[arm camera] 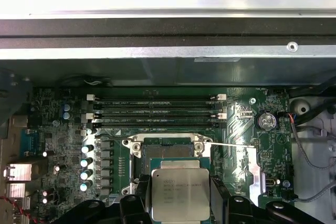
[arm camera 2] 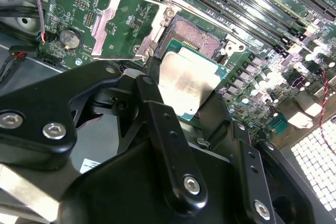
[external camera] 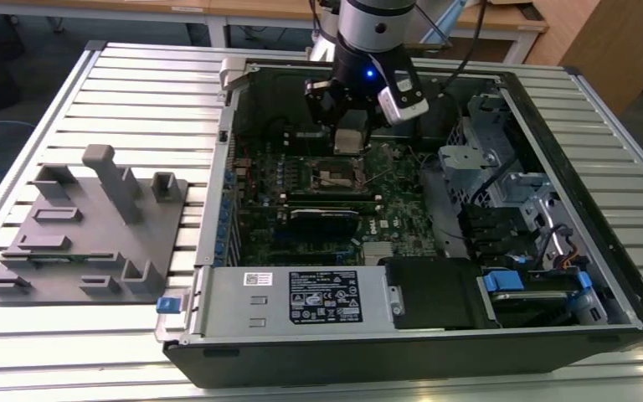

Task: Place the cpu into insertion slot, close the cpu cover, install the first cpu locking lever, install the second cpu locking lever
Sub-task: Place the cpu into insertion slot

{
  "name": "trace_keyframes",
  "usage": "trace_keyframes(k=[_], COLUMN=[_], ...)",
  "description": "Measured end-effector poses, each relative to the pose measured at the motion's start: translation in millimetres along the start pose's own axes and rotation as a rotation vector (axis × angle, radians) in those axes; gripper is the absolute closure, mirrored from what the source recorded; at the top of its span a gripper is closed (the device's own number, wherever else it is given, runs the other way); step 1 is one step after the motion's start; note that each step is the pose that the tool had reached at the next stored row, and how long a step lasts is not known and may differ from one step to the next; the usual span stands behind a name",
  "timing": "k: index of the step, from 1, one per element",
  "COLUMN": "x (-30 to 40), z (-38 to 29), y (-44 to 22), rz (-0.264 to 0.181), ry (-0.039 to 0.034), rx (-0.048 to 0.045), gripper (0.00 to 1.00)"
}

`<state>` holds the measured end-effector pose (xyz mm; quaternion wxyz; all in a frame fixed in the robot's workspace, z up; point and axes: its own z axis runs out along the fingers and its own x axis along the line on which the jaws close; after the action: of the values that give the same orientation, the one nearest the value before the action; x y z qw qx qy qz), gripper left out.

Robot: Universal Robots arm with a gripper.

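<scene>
Cpu sits clamped in the claw, raised off the board near the bare slot, not seated. Cover lies flipped open. By my judgement, seating, cover-closing and both lockings all remain.

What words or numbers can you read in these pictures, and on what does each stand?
None is legible.
White label on the power supply: too small.
Print on the cpu in the gripper: blurred.
Markings on the motherboard: too small.
</scene>
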<state>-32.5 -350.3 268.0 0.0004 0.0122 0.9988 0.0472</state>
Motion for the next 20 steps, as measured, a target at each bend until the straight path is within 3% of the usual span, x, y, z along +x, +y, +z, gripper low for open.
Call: trace_keyframes(k=[12, 20], x=[0.4, 0.8], z=[4.2, 10.6], y=[-0.4, -1.0], rz=[0.000, -0.001], ry=[-0.0045, -0.0149], rx=[-0.0001, -0.0004], gripper=[0.46, 0.46])
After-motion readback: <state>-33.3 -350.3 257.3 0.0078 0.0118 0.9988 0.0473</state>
